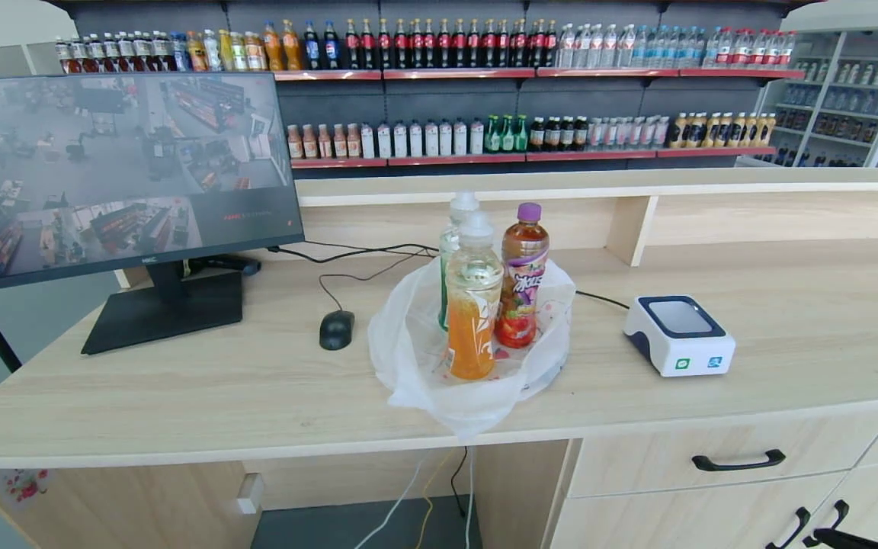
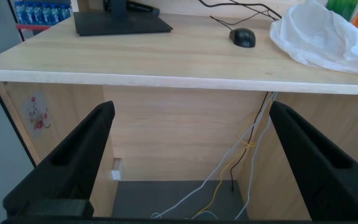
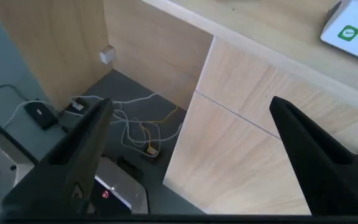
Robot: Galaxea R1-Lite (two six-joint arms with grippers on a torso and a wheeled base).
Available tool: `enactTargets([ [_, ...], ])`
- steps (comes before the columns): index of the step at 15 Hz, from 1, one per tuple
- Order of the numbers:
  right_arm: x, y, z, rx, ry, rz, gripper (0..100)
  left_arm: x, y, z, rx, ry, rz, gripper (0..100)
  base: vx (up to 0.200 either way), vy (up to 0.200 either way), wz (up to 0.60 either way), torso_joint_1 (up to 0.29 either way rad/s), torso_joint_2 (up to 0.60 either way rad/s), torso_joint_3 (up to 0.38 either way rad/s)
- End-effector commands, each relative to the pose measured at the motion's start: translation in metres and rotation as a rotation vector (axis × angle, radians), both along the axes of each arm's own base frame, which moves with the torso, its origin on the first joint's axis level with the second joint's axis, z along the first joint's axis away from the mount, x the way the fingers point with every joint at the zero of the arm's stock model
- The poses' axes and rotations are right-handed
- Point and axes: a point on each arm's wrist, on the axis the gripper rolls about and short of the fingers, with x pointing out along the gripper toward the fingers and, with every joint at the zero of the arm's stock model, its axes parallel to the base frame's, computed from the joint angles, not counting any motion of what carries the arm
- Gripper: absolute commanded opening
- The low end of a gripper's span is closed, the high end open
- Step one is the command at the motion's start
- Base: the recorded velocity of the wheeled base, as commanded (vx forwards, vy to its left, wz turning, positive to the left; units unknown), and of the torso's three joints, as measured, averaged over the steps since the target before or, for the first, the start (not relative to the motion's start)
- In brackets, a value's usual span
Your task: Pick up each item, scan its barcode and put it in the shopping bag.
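While our left end effector [image 2: 191, 109] and right end effector [image 3: 191, 106] hang spread wide below the pale wooden table [image 1: 180, 396], we see the white plastic shopping bag [image 1: 412, 347] up beyond the left one, holding three upright drink bottles [image 1: 472, 313]; the white scanner box [image 1: 679, 335] sits above the right.

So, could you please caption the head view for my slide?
Three bottles stand in the shopping bag beside the scanner.

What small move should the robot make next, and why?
Probably draw the right gripper back, away from the counter. Both it and the left gripper are open and empty, facing the counter's front, while the orange bottle, the purple-capped bottle and the rear bottle stand in the shopping bag beside the scanner; whether they were scanned cannot be told.
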Motion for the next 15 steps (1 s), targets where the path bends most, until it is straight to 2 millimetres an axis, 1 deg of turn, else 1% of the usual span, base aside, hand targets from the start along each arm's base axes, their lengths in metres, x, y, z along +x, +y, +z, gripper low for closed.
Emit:
enactTargets([
  [1,-0.0297,-0.0363,-0.0179,0.040,-0.089,0.029,100,0.0000,0.0000,-0.0001,0.000,0.000,0.000,100,0.000,0.000,0.00,0.000,0.00,0.000],
  [3,-0.0305,-0.0368,-0.0175,0.063,-0.093,0.051,100,0.0000,0.0000,-0.0001,0.000,0.000,0.000,100,0.000,0.000,0.00,0.000,0.00,0.000],
  [5,-0.0347,-0.0363,-0.0189,0.134,-0.043,0.207,100,0.0000,0.0000,-0.0001,0.000,0.000,0.000,100,0.000,0.000,0.00,0.000,0.00,0.000],
  [6,-0.0348,-0.0360,-0.0194,0.129,-0.026,0.200,100,0.0000,0.0000,-0.0001,0.000,0.000,0.000,100,0.000,0.000,0.00,0.000,0.00,0.000],
  [9,-0.0314,-0.0321,-0.0193,0.087,0.021,-0.016,100,0.0000,0.0000,-0.0001,-0.002,0.000,0.000,100,0.000,0.000,0.00,0.000,0.00,0.000],
  [11,-0.0313,-0.0326,-0.0196,0.075,0.014,-0.297,100,0.0000,0.0000,-0.0001,-0.002,0.000,0.000,100,0.000,0.000,0.00,0.000,0.00,0.000],
  [13,-0.0328,-0.0334,-0.0190,0.095,-0.007,-0.502,100,0.0000,0.0000,-0.0001,-0.002,0.000,0.000,100,0.000,0.000,0.00,0.000,0.00,0.000],
  [14,-0.0343,-0.0337,-0.0191,0.105,-0.020,-0.545,100,0.0000,0.0000,-0.0001,-0.002,0.000,0.000,100,0.000,0.000,0.00,0.000,0.00,0.000],
  [15,-0.0389,-0.0342,-0.0193,0.126,-0.072,-0.587,100,0.0000,0.0000,-0.0001,-0.002,0.000,0.000,100,0.000,0.000,0.00,0.000,0.00,0.000],
])
